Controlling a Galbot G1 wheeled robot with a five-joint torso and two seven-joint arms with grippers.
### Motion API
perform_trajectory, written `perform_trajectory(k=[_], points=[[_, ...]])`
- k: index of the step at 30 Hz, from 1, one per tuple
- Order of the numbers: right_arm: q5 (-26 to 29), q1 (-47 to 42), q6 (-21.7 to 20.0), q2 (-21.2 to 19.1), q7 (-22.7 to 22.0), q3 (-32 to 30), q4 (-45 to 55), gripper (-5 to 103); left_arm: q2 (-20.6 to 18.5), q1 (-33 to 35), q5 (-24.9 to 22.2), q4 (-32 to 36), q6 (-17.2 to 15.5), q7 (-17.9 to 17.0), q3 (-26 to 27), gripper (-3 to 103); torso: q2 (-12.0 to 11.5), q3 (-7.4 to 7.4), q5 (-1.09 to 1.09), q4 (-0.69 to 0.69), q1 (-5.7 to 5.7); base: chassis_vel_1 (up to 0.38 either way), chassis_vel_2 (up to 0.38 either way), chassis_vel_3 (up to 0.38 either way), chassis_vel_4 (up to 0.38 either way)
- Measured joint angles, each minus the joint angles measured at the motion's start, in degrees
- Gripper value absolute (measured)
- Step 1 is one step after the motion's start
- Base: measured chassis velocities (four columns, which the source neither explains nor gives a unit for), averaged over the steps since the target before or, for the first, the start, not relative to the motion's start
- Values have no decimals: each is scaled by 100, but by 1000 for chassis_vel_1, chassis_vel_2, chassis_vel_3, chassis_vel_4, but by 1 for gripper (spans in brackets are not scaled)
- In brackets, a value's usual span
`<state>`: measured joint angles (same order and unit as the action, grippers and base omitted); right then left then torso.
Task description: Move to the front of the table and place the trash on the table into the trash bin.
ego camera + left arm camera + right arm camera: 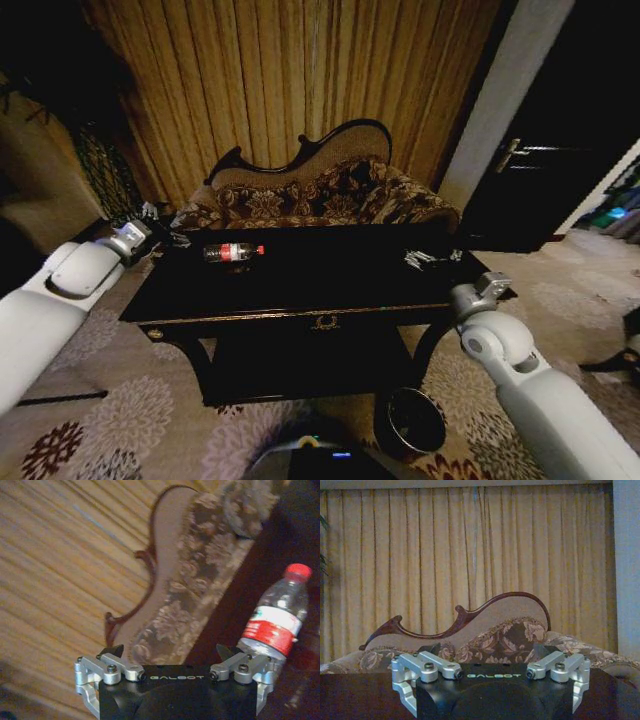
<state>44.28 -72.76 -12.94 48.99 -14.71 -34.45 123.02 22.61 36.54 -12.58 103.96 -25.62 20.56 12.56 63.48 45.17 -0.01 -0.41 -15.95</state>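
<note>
Bottle (233, 252) is lying on your table (330, 285); your left end effector (170, 652) is gaping empty beside it, right end effector (487, 652) likewise open.

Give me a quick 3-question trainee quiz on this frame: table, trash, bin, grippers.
1. True or false: the bottle stands upright on the table.
2. Where is the trash bin? A) on the table's lower shelf B) on the carpet by the table's front right leg C) on the sofa
3. Which gripper is nearer the bottle, and how do its fingers stand?

Key
1. False: it lies on its side, red cap toward the robot's right.
2. B.
3. The left gripper, at the table's left end with the bottle just off one fingertip; its fingers are spread open, holding nothing. The right gripper is open too, at the table's right front corner.
</note>
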Motion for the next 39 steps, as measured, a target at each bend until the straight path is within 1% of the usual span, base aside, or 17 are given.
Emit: perform_trajectory(k=[3, 5, 7, 9, 11, 13, 16, 17, 18, 19, 21, 22, 24, 29, 33, 37, 39], points=[[-10, -23, 0, 26, 0, 3, -2, 100, -163, -318, -173, 4, -43, 188, -349, 100, 0, 0, 2, -1, 0, 0, 0, 0, 0], [-10, -28, 0, 32, 0, 6, -2, 100, -307, -617, -567, 16, -110, 443, -683, 100, 0, 0, 0, 1, 0, 0, 0, 0, 0], [-10, -22, 0, 33, 0, 14, -4, 100, -358, -732, -708, 14, -129, 492, -831, 100, 0, -1, 2, 1, 1, 0, 0, 0, 0], [-10, -5, 0, 49, 0, 44, -28, 100, -470, -1168, -982, -56, -186, 671, -1350, 100, 0, -1, 0, 1, 0, 0, 0, 0, 0], [-12, -10, 0, 76, 0, 52, -36, 100, -541, -1570, -1054, -113, -254, 848, -1800, 100, 0, 0, 3, 0, 0, 0, 0, 0, 0], [-12, -14, 0, 85, 0, 53, -38, 100, -572, -1762, -1078, -132, -277, 929, -2006, 100, -1, 0, -2, 0, 0, 0, 0, 0, 0], [-14, -27, 4, 97, 0, 36, -64, 100, -578, -2422, -1078, -287, -376, 1379, -2469, 100, 0, 0, 3, 1, 0, 0, 0, 0, 0], [-14, -27, 4, 97, 0, 36, -64, 100, -578, -2422, -1078, -287, -376, 1379, -2469, 100, 0, 0, 3, 1, 0, 0, 0, 0, 0], [-14, -29, 6, 98, 0, 26, -71, 100, -562, -2542, -1067, -346, -381, 1498, -2553, 100, 0, 0, 3, 2, 1, 0, 0, 0, 0], [-15, -36, 14, 97, 0, -5, -88, 100, -501, -2841, -1009, -515, -382, 1859, -2729, 100, 0, -1, 0, 1, 0, 0, 0, 0, 0], [-16, -45, 39, 97, 0, -29, -113, 100, -381, -3188, -881, -814, -215, 2321, -2952, 100, 0, 0, 4, -1, 0, 0, 0, 0, 0], [-16, -45, 39, 97, 0, -29, -113, 100, -381, -3188, -881, -814, -215, 2321, -2952, 100, 0, 0, 4, -1, 0, 0, 0, 0, 0], [-19, -52, 65, 96, 0, -45, -130, 100, -264, -3467, -828, -1133, 66, 2675, -3181, 100, -1, 0, 0, -1, 0, 0, 0, 0, 0], [-23, -63, 85, 96, 0, -51, -136, 100, -179, -3728, -829, -1338, 154, 2871, -3501, 100, 0, 0, 0, 2, 0, 0, 0, 0, 0], [-27, -45, 101, 96, 1, -53, -173, 100, -12, -4249, -829, -1635, 380, 3201, -4145, 100, 0, 0, 0, 1, 1, 0, 0, 0, 0], [-32, -60, 120, 107, 0, -87, -185, 100, 202, -4877, -828, -1939, 610, 3236, -4810, 100, -1, 0, 1, 0, 0, 0, 0, 0, 0], [-34, -78, 129, 114, 0, -118, -187, 100, 280, -5019, -797, -2049, 731, 3231, -4933, 100, 0, 0, 1, 0, 0, 0, 0, 0, 0]])
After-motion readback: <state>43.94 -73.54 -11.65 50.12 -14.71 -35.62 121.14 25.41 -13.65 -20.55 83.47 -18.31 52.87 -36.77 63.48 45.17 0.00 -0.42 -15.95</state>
